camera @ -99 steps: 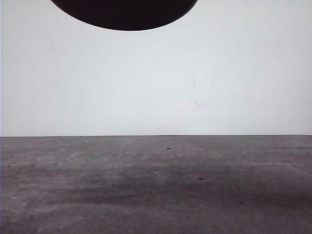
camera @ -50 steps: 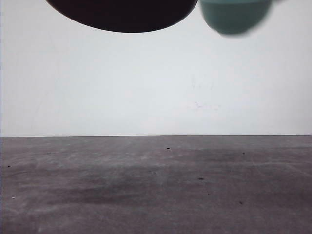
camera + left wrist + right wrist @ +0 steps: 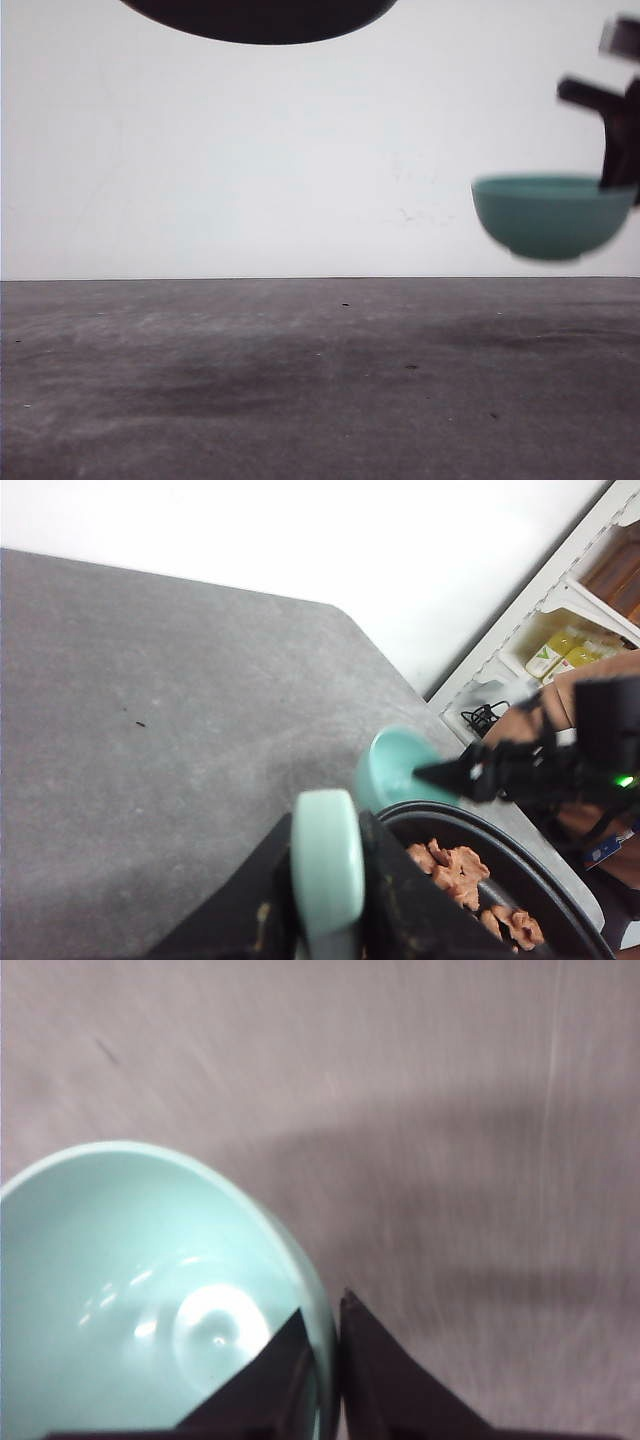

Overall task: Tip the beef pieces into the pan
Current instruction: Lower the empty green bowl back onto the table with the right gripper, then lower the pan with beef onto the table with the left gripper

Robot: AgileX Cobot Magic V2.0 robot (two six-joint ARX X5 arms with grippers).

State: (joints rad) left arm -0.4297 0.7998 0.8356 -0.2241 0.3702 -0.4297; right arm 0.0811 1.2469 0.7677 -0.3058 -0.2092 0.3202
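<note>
Front view: the pan (image 3: 258,20) hangs high at left; the teal bowl (image 3: 548,215) is pinched by the right gripper (image 3: 620,175).
Left wrist view: the left gripper (image 3: 325,880) clamps the stiff pan handle (image 3: 327,865), a sound hold; light, loose beef pieces (image 3: 455,865) lie inside the pan.
Right wrist view: the bowl is empty

1. The table (image 3: 320,390) has a dark grey, matte top with pale scuffed streaks running across it.
2. In the front view its far edge meets a plain white wall (image 3: 300,170).
3. A few tiny dark specks (image 3: 345,304) lie scattered on the top; one speck also shows in the left wrist view.
4. In the left wrist view the table ends in a rounded corner.
5. Soft shadows lie across the top.
</note>
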